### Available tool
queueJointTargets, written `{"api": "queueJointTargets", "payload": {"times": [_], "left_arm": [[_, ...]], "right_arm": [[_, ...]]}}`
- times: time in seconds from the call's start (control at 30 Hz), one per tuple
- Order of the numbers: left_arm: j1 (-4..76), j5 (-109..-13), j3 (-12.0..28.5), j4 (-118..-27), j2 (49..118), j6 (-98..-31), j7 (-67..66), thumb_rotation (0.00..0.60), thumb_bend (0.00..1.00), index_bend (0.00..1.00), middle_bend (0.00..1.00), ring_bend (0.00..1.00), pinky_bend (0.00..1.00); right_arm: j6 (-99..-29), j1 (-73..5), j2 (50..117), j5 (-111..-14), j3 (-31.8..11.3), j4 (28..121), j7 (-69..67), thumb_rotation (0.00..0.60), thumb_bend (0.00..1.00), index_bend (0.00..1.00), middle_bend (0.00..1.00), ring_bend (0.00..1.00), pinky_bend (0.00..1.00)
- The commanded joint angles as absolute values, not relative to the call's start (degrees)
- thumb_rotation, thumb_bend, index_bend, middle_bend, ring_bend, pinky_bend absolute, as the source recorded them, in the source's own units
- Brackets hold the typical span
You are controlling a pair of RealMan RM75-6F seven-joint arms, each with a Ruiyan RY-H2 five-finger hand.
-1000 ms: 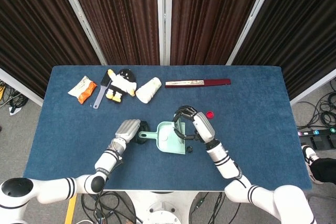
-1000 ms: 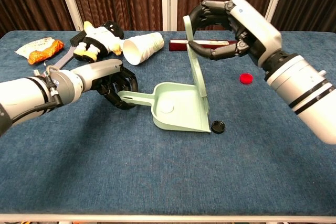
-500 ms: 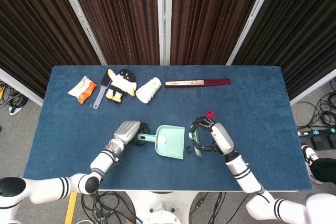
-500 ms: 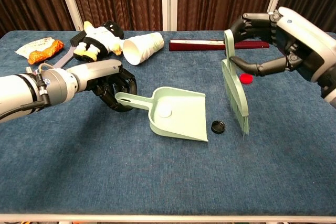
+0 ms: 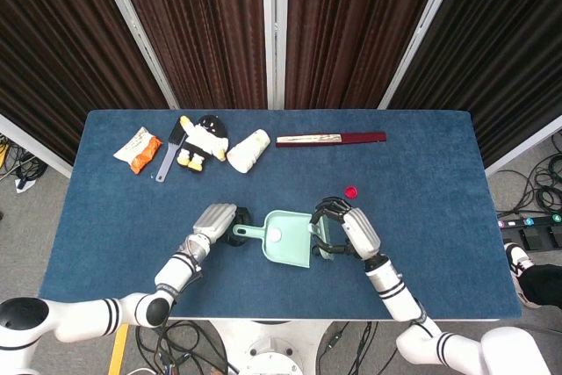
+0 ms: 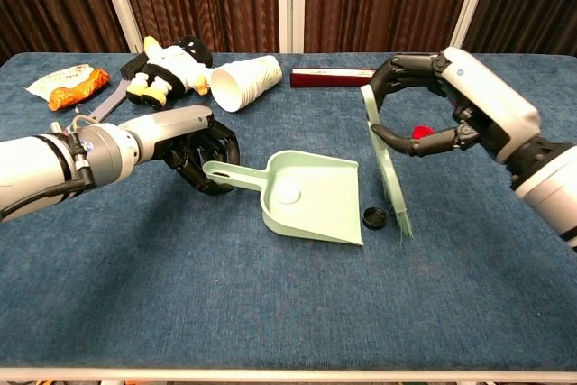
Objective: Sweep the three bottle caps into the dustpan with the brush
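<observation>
My left hand [image 6: 194, 155] [image 5: 217, 218] grips the handle of the pale green dustpan [image 6: 315, 199] [image 5: 288, 238], which lies flat mid-table with its mouth to the right. A white cap [image 6: 288, 196] [image 5: 274, 234] lies inside it. My right hand [image 6: 451, 105] [image 5: 347, 230] holds the green brush [image 6: 388, 173] upright, bristles down on the cloth just right of a black cap [image 6: 374, 216], which sits at the pan's front lip. A red cap [image 6: 420, 132] [image 5: 351, 191] lies farther back, partly hidden behind my right hand in the chest view.
Along the far side lie an orange snack bag [image 5: 137, 148], a grey tool [image 5: 167, 157], a penguin plush toy [image 5: 204, 140], a tipped white paper cup [image 5: 248, 149] and a long dark red box [image 5: 331, 138]. The blue table's front edge [image 6: 288, 369] runs close below.
The brush swung out of the dustpan to the right, then came back left and down beside the black cap. The dustpan shifted slightly right.
</observation>
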State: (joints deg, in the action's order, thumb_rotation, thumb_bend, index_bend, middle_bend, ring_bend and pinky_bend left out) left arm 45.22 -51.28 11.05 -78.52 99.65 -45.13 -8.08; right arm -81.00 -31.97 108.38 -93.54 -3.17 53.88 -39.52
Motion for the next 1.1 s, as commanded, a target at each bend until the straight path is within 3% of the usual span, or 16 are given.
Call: {"api": "queueJointTargets", "payload": {"times": [0.03,0.47,0.8,1.1], "left_arm": [[45.1,-50.6,11.0,-78.4,99.9,-45.4,-8.4,0.600,0.40,0.64,0.60,0.49,0.47],[45.3,-47.9,11.6,-78.0,101.2,-47.4,-10.7,0.600,0.40,0.64,0.60,0.49,0.47],[46.6,-43.5,14.5,-75.1,104.0,-50.3,-14.0,0.600,0.40,0.64,0.60,0.49,0.47],[48.0,-40.2,16.1,-72.7,106.0,-50.9,-16.6,0.600,0.40,0.64,0.60,0.49,0.47]], "right_arm": [[-80.2,-33.8,112.3,-93.5,-4.5,49.5,-42.1,0.600,0.44,0.74,0.61,0.31,0.24],[-79.1,-38.4,116.8,-92.4,-8.4,47.7,-46.9,0.600,0.44,0.74,0.61,0.31,0.24],[-75.7,-38.9,103.1,-88.8,-12.2,53.7,-48.1,0.600,0.45,0.76,0.62,0.33,0.24],[-67.6,-40.9,96.5,-86.8,-12.1,47.6,-52.3,0.600,0.46,0.76,0.62,0.33,0.24]]}}
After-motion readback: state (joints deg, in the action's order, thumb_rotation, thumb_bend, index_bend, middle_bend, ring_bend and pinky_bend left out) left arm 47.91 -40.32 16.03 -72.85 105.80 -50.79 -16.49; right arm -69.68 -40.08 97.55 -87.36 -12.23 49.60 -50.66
